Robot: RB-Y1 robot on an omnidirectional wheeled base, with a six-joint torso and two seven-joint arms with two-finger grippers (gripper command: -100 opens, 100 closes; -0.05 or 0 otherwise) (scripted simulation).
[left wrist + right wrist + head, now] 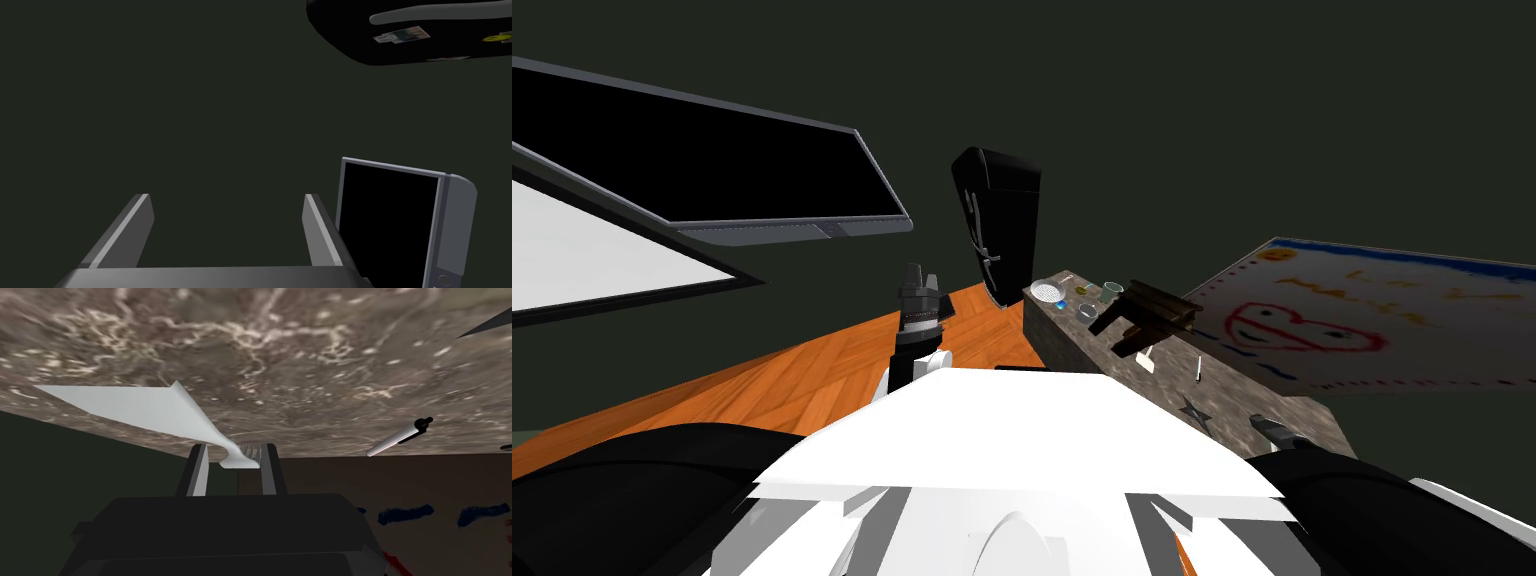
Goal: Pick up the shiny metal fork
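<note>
The fork [150, 408] is pale grey-white with a broad flat handle. Its tines sit between the fingers of my right gripper [234, 449], which is shut on it, and the handle sticks out to one side over the mottled stone counter [300, 363]. From the head view, the right gripper [1142, 345] hangs over the counter's middle with the fork [1145, 362] as a small white piece under it. I cannot tell whether the fork touches the stone. My left gripper [222, 230] is open and holds nothing; that arm [917, 310] is raised over the orange floor.
A slim pen-like stick [1199, 370] lies on the counter [1092, 350] just beyond the fork, with a dark star shape [1195, 410] nearer me. A white bowl [1049, 291] and glasses [1111, 290] stand at the far end. A black fridge [1002, 225] rises behind.
</note>
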